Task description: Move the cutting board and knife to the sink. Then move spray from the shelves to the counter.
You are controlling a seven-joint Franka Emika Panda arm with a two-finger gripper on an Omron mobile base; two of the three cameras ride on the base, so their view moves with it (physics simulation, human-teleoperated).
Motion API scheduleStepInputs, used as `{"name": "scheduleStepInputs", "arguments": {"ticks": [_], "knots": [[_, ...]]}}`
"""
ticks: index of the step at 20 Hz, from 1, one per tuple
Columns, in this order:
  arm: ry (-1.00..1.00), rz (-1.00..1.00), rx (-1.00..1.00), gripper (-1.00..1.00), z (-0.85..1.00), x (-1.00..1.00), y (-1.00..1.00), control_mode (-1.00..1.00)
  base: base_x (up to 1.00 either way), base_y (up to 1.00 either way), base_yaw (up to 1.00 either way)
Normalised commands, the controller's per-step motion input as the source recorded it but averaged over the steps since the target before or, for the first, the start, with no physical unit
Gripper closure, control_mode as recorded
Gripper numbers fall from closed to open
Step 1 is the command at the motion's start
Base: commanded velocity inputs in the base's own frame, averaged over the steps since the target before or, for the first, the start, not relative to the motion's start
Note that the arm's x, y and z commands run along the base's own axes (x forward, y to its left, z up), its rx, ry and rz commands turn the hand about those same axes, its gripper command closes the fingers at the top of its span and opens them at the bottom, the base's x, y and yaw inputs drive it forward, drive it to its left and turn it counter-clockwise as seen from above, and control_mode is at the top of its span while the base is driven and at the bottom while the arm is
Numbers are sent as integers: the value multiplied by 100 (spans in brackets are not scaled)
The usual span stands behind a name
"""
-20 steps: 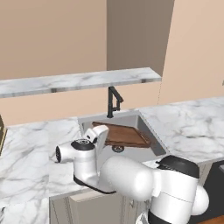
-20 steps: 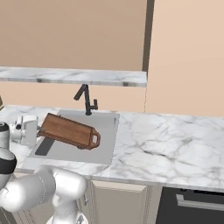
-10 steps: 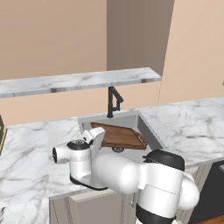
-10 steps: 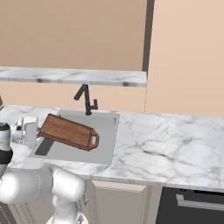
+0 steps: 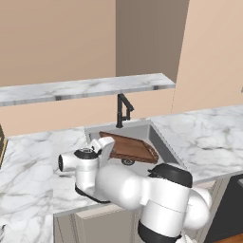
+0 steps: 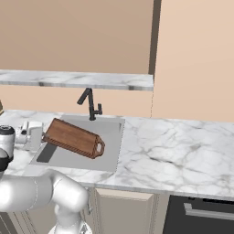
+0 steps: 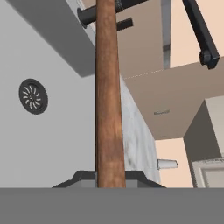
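Tool (image 7: 109, 177) clenched on the cutting board's (image 6: 73, 137) short edge; board tilted over the sink (image 6: 112, 130).

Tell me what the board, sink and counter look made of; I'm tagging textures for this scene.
Board: wood by its look, reddish-brown with faint grain and a matte finish.
Sink: flat grey and matte, with no reflections; could be steel or composite, the render leaves it open.
Counter: white with grey veins, so marble or a marble-look slab, smooth.
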Motion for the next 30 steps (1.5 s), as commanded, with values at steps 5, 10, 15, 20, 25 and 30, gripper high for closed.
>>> {"name": "scheduleStepInputs", "arguments": {"ticks": [5,10,15,20,25,30], "knots": [[0,0,0,100,-15,21,-26,-100,0,0,0],[0,0,1,100,-20,20,-21,-100,0,0,0],[0,0,3,100,-22,16,-13,-100,0,0,0],[0,0,3,100,-18,17,-15,-100,0,0,0],[0,0,3,100,-16,15,-16,-100,0,0,0],[0,0,3,100,-16,9,-19,-100,0,0,0]]}}
